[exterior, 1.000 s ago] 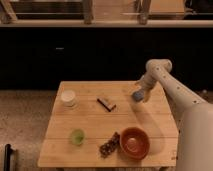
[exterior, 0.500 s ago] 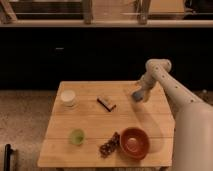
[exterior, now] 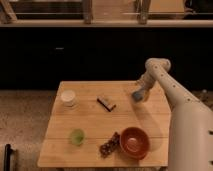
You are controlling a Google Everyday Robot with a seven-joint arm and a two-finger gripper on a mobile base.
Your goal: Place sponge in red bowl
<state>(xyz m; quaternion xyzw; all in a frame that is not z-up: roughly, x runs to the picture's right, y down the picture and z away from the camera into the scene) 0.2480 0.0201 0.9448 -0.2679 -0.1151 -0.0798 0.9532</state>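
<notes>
Barely shifted — arm (exterior: 170, 87) bent, gripper (exterior: 139, 94) spread above sponge (exterior: 135, 95)

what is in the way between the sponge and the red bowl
Nothing visible. The end effector is at the sponge by the far edge; only bare table lies toward the red bowl.

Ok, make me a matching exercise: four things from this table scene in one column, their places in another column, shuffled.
Things:
1. white cup
2. green cup
3. red bowl
4. gripper

Places on the table:
A. near-right corner
B. far-right side, at the sponge
C. far-left area
D. near-left area

Pairs: 1-C, 2-D, 3-A, 4-B
</notes>
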